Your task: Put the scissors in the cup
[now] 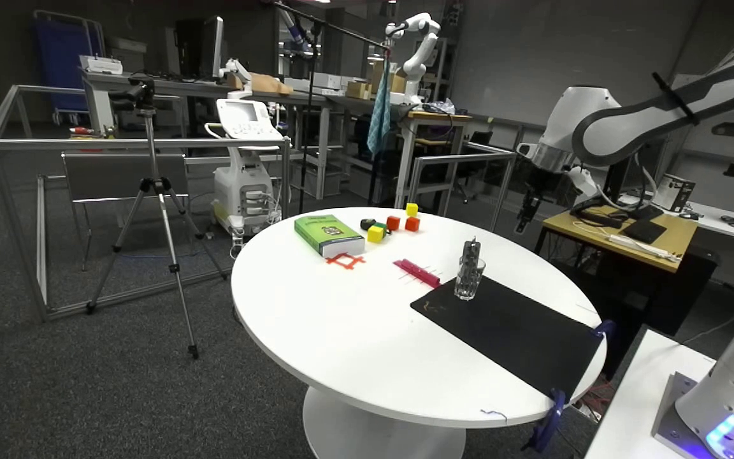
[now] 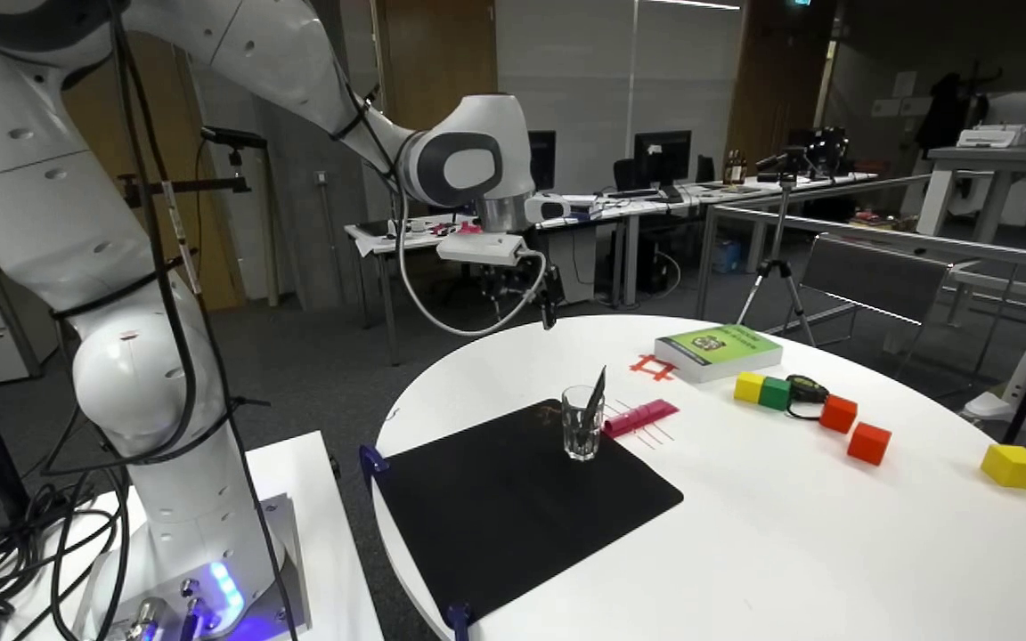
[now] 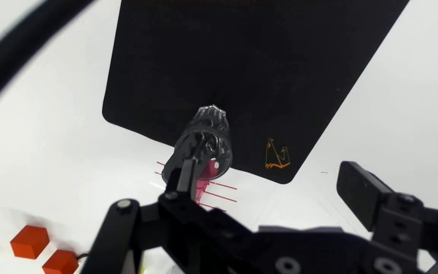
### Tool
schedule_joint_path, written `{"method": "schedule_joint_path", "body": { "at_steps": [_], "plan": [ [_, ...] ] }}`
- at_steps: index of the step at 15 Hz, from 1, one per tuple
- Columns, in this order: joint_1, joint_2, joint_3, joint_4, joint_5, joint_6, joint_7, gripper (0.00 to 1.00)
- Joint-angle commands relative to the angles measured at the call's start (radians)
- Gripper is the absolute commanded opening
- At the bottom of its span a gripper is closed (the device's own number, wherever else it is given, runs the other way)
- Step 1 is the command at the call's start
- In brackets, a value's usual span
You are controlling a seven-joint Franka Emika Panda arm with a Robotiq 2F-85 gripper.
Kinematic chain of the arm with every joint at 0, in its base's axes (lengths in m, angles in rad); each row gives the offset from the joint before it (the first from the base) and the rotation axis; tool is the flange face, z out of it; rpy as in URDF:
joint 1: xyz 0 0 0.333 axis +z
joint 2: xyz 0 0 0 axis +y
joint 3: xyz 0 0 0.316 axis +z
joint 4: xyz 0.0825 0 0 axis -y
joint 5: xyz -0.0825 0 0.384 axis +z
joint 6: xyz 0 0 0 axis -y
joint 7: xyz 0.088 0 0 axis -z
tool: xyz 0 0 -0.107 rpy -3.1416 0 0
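Observation:
A clear faceted glass, the cup [image 1: 466, 291], stands upright near the corner of the black mat. Inside it, leaning against the rim, are the dark scissors [image 1: 470, 252], their upper end sticking out above the glass. In an exterior view the cup [image 2: 577, 442] shows the scissors [image 2: 598, 393] tilted to one side. My gripper [image 3: 268, 173] is open, with nothing between its widely parted fingers. Both exterior views have it in the air, higher than the cup and apart from it. In the wrist view one finger [image 3: 187, 175] overlaps the end of the scissors [image 3: 180, 158].
The black mat [image 2: 513, 512] is clamped to the round white table [image 1: 316, 331]. Close to the cup lies a pink piece [image 2: 642, 416] on thin red lines. Farther off are a green book [image 1: 329, 231], a tape measure [image 2: 805, 389], and several blocks, including a red block [image 2: 869, 442].

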Motion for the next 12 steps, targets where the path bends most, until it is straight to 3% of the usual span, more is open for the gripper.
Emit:
{"method": "schedule_joint_path", "body": {
  "at_steps": [1, 5, 6, 12],
  "plan": [
    [-0.009, -0.091, -0.036, -0.002, 0.079, -0.150, -0.068, 1.00],
    [-0.019, -0.112, -0.078, 0.005, 0.119, -0.273, -0.111, 1.00],
    [-0.020, -0.088, -0.052, 0.003, 0.088, -0.225, -0.071, 1.00],
    [-0.024, -0.091, -0.065, 0.003, 0.099, -0.246, -0.084, 1.00]
  ]
}}
